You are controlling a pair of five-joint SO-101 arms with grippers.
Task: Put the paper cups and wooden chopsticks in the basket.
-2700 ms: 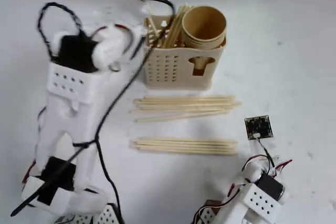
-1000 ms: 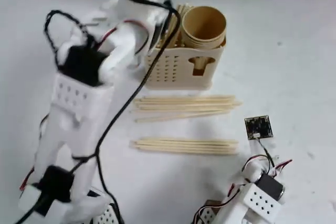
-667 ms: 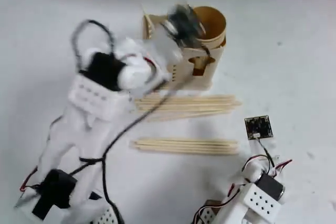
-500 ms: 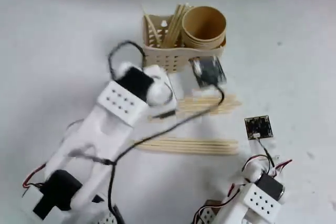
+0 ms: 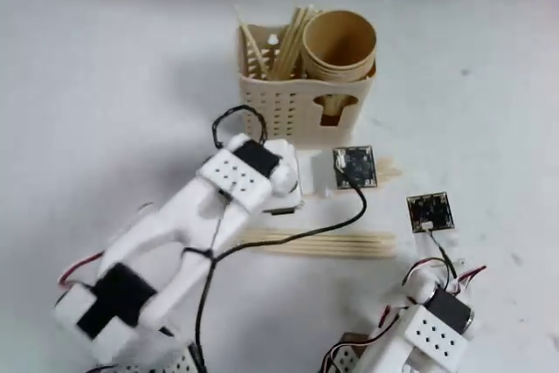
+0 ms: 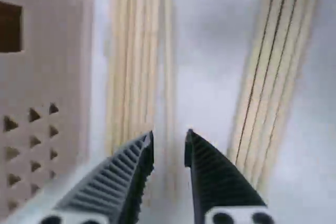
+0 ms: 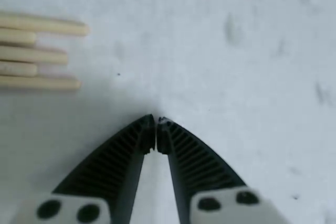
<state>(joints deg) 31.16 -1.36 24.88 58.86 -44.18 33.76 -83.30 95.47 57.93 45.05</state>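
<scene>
The left gripper (image 6: 168, 137) has its black ribbed jaws a narrow gap apart, holding nothing. It is poised over a bundle of pale wooden chopsticks (image 6: 139, 51) lying flat on the white table (image 5: 105, 85), just beside the cream perforated plastic basket (image 5: 301, 115). Whether the tips touch the sticks is unclear. A second chopstick bundle (image 5: 349, 244) lies parallel, nearer the arms. The right gripper (image 7: 156, 121) has its jaws closed together on nothing, near some chopstick ends (image 7: 39, 51). Stacked tan paper cups (image 5: 339, 45) and upright chopsticks (image 5: 284, 41) stand in the basket.
</scene>
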